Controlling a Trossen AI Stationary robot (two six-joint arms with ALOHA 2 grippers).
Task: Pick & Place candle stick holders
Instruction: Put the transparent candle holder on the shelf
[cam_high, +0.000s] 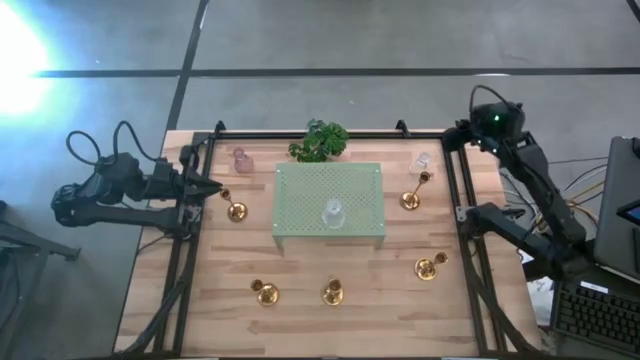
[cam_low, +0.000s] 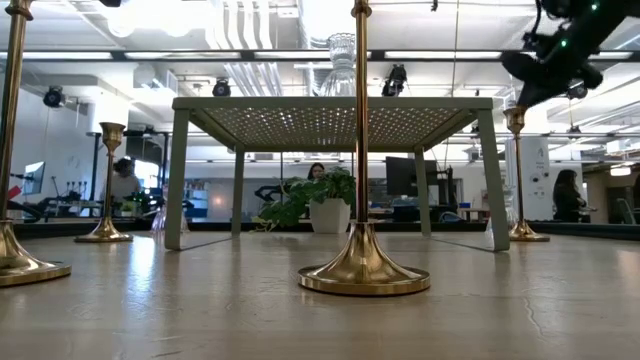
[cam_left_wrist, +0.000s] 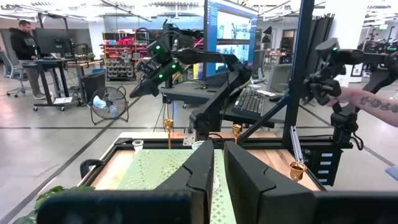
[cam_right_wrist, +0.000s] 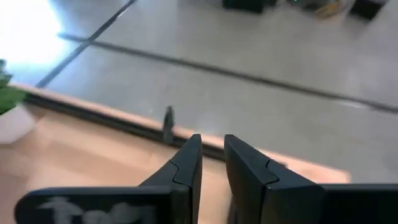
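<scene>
Five gold brass holders stand on their round bases on the wooden table: one at the left (cam_high: 236, 211), one at the right (cam_high: 411, 198), one at the near right (cam_high: 428, 266) and two at the front (cam_high: 265, 292) (cam_high: 333, 292). A pink glass holder (cam_high: 241, 160) stands at the far left and a clear one (cam_high: 420, 163) at the far right. Another clear one (cam_high: 333, 213) stands on the pale green stand (cam_high: 300, 190). My left gripper (cam_high: 215, 189) is shut and empty at the left edge, just short of the left brass holder. My right gripper (cam_high: 466, 133) is shut and empty, raised over the far right corner.
A leafy plant (cam_high: 318, 140) stands behind the stand at the far edge. A black frame (cam_high: 190, 250) runs along the table's sides. In the left wrist view a person's forearm (cam_left_wrist: 373, 99) shows beyond the table's right side.
</scene>
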